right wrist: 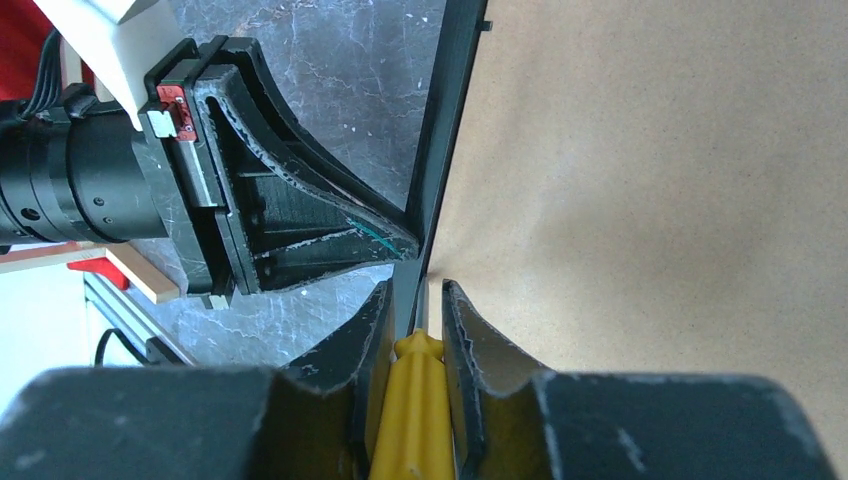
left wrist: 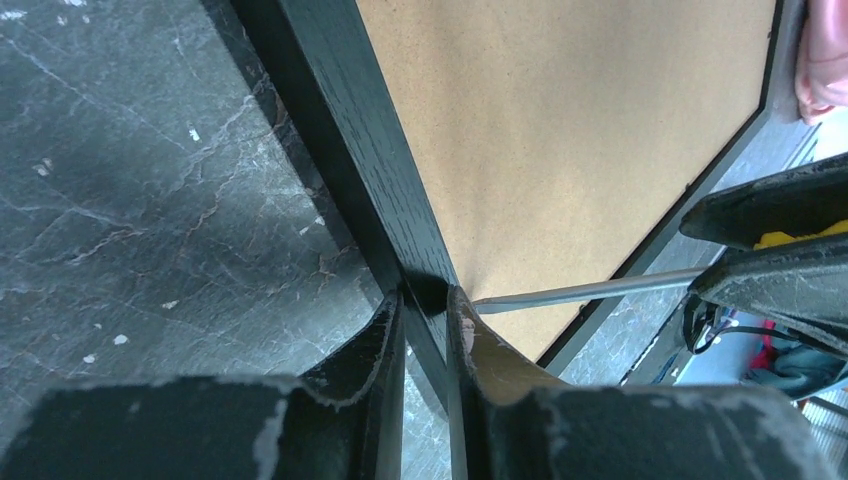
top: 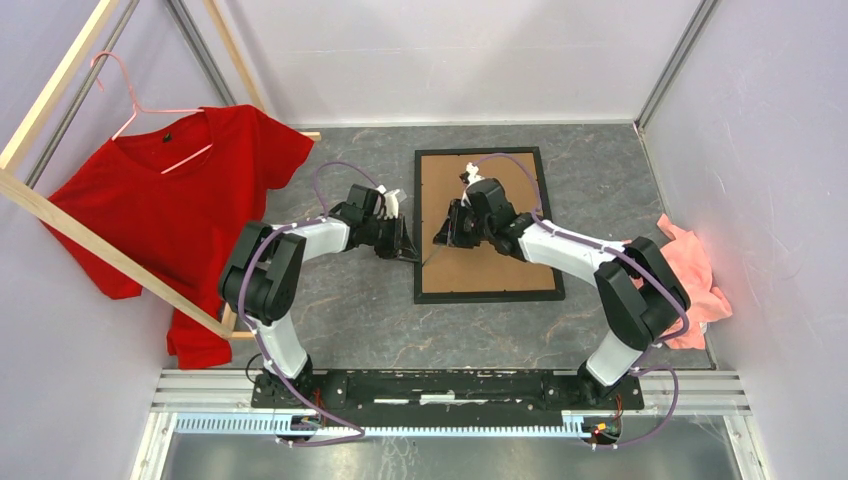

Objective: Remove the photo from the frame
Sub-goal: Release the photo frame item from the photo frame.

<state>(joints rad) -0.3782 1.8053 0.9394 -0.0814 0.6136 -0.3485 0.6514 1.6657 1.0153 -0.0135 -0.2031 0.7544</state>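
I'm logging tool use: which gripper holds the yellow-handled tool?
The right gripper: it is shut on the yellow-handled tool. The left gripper clamps the black edge of the frame instead.

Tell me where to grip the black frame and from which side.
Grip the frame by its thin left rail, coming from the left over the table. It lies flat, back up, too wide to span; one finger goes outside, one on the backing board, as the left gripper shows.
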